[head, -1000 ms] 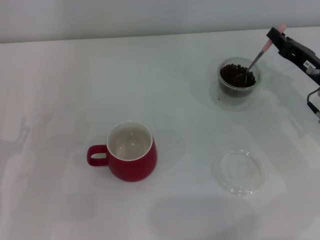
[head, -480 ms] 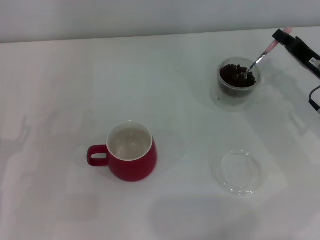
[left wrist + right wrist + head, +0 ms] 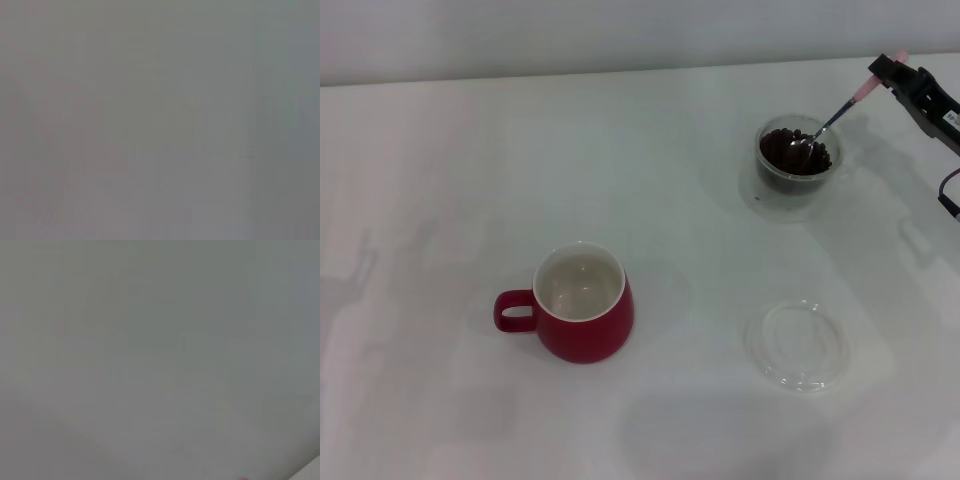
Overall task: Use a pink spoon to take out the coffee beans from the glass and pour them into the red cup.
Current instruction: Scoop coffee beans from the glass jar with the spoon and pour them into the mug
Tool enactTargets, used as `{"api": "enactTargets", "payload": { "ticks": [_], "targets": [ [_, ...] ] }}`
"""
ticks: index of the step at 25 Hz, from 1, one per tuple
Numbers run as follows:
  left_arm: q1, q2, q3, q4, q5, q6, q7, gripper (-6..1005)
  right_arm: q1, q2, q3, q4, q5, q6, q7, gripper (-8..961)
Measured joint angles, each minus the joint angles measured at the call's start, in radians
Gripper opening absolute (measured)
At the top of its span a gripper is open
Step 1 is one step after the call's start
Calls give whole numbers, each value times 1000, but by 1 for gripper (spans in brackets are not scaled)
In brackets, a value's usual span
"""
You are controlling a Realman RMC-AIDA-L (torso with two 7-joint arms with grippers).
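The right gripper (image 3: 892, 72) pinched the pink spoon (image 3: 832, 117) by its handle end. From it the spoon slanted down and leftward into the coffee beans (image 3: 792, 152) inside the glass (image 3: 794, 168). The red cup (image 3: 576, 315) stood well apart, far to its lower left on the tabletop (image 3: 640, 150).

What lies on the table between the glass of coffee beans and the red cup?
Nothing: in the head view the white table is bare between the glass and the red cup. The clear dish lies off that line.

Glossy red cup (image 3: 583, 318) with white inside, dark brown coffee beans (image 3: 795, 152), pale pink spoon (image 3: 832, 118) handle
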Motion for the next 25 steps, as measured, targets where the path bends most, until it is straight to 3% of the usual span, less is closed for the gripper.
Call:
{"api": "enactTargets", "payload": {
  "ticks": [25],
  "targets": [
    [-7,0,0,-15,-8,3,1,851,25,-30,22,-1,-8,2,193,201]
  ]
}}
